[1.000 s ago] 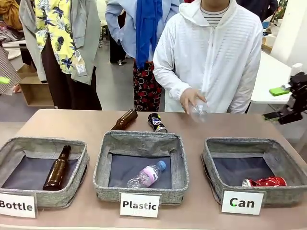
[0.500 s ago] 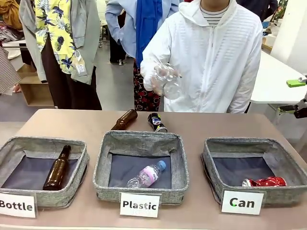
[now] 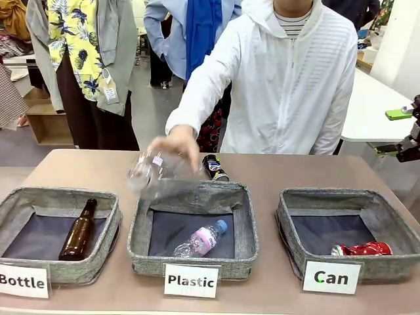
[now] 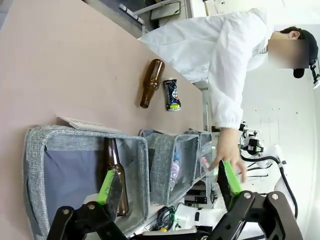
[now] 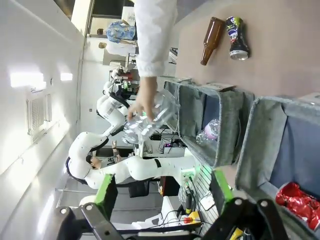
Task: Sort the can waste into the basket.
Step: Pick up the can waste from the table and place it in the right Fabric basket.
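My left gripper point(image 4: 168, 181) and right gripper point(image 5: 163, 187) both stand spread wide. Of two cans, the red can point(image 3: 363, 249) lies in the Can basket point(image 3: 328, 198). The black can point(image 3: 214, 167) lies on the table point(image 3: 295, 170) behind the Plastic basket point(image 3: 246, 230).

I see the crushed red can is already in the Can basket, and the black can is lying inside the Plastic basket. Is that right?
Not quite. The crushed red can does lie in the Can basket, but the black can is not inside the Plastic basket. It lies on the table just behind that basket, as the front view shows.
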Robot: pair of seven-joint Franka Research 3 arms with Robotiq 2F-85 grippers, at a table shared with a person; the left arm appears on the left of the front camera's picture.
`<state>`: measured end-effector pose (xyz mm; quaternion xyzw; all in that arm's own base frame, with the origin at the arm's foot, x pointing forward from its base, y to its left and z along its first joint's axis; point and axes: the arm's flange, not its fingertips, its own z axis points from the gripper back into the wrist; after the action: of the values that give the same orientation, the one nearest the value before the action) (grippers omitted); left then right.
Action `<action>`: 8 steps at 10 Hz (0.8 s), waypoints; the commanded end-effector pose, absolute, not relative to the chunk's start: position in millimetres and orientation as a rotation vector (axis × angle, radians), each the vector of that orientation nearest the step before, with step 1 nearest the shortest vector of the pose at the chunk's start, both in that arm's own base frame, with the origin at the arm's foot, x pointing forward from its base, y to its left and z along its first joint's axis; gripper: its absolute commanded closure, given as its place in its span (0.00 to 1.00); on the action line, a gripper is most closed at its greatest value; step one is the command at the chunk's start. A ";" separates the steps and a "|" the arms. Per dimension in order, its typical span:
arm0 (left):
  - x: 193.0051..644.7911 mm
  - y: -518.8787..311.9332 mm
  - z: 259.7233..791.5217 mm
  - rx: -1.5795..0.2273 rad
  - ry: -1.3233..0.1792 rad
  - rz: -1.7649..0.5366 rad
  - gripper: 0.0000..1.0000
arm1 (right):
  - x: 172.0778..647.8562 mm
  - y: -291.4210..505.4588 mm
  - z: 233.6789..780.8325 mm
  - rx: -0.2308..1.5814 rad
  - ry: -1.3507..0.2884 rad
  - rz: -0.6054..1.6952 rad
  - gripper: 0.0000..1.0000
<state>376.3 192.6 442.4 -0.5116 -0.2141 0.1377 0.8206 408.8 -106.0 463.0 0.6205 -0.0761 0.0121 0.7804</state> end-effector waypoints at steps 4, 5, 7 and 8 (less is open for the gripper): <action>373.8 193.0 442.3 -1.084 -0.447 0.296 0.00 | 408.8 -106.2 463.0 1.341 -0.165 0.026 0.00; 373.8 193.0 442.3 -1.084 -0.447 0.296 0.00 | 402.2 -87.1 476.0 0.844 -0.085 -0.120 0.00; 373.8 193.0 442.3 -1.084 -0.447 0.296 0.00 | 440.8 -34.5 497.7 0.303 -0.116 -0.251 0.00; 373.8 193.0 442.3 -1.084 -0.447 0.296 0.00 | 452.1 -25.3 499.6 0.224 -0.127 -0.307 0.00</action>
<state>376.2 193.0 440.6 -0.5116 -0.2126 0.1393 0.8207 443.5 -41.4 506.7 0.3437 -0.1391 -0.0551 0.9271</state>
